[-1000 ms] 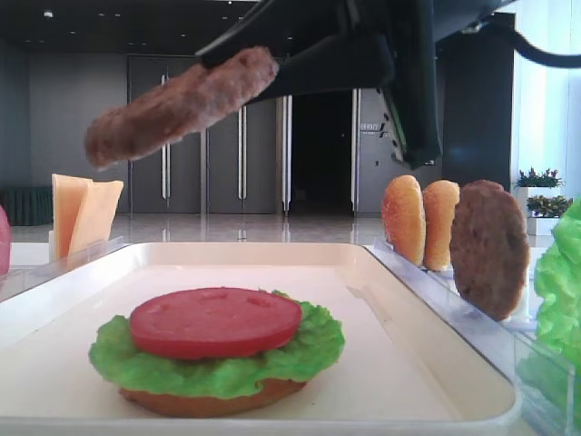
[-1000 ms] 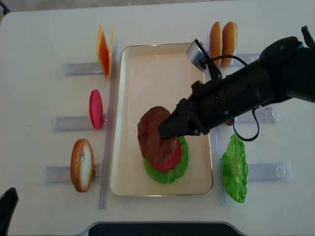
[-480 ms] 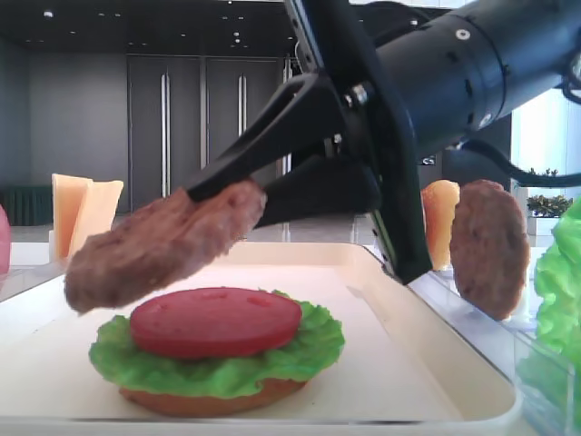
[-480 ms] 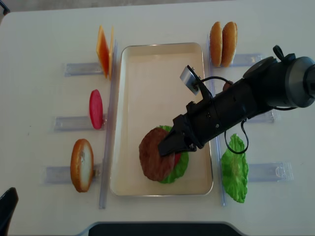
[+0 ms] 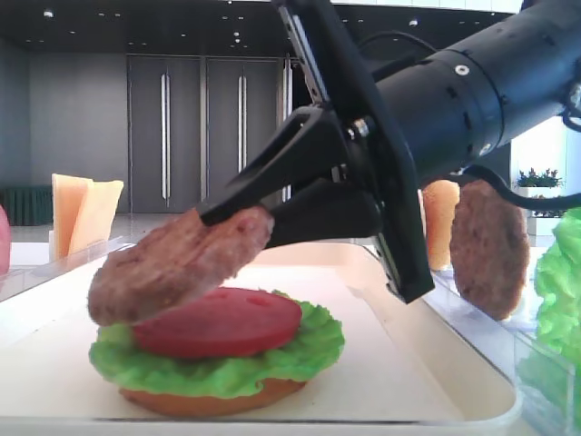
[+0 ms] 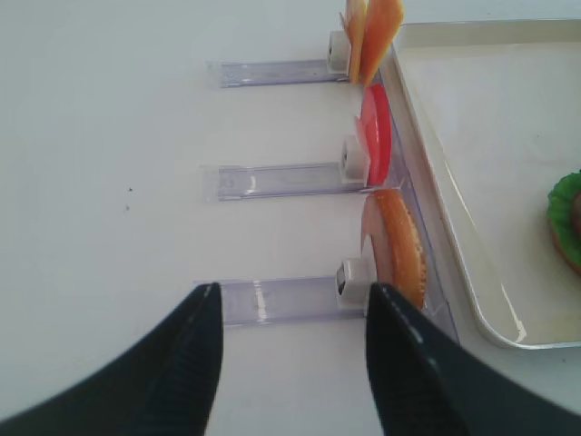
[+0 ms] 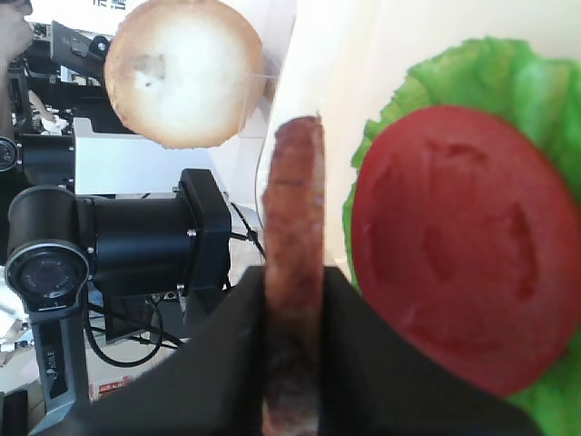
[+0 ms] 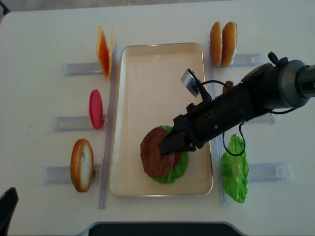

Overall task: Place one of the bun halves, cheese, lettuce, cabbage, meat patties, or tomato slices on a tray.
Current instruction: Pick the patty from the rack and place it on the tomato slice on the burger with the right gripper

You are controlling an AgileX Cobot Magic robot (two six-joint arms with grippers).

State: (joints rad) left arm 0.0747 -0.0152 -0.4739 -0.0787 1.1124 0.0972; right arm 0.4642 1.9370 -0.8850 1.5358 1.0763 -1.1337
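Note:
My right gripper (image 5: 241, 218) is shut on the edge of a brown meat patty (image 5: 172, 263). The patty hangs tilted, its low end at the left side of a tomato slice (image 5: 227, 322). That slice lies on lettuce (image 5: 304, 350) and a bun half (image 5: 209, 400) at the near end of the cream tray (image 8: 147, 69). The right wrist view shows the patty (image 7: 292, 209) edge-on between the black fingers (image 7: 363, 345). My left gripper (image 6: 292, 300) stands open over the table left of the tray, beside a racked bun half (image 6: 399, 250).
Clear racks flank the tray. On the left are cheese (image 8: 103, 49), a tomato slice (image 8: 95, 109) and a bun half (image 8: 81, 164). On the right are two bun halves (image 8: 222, 37), a second patty (image 5: 488, 247) and a lettuce leaf (image 8: 235, 169).
My right gripper has come down and toward the near end of the tray with the patty, from high above the stack to just over the tomato. The left gripper has not moved.

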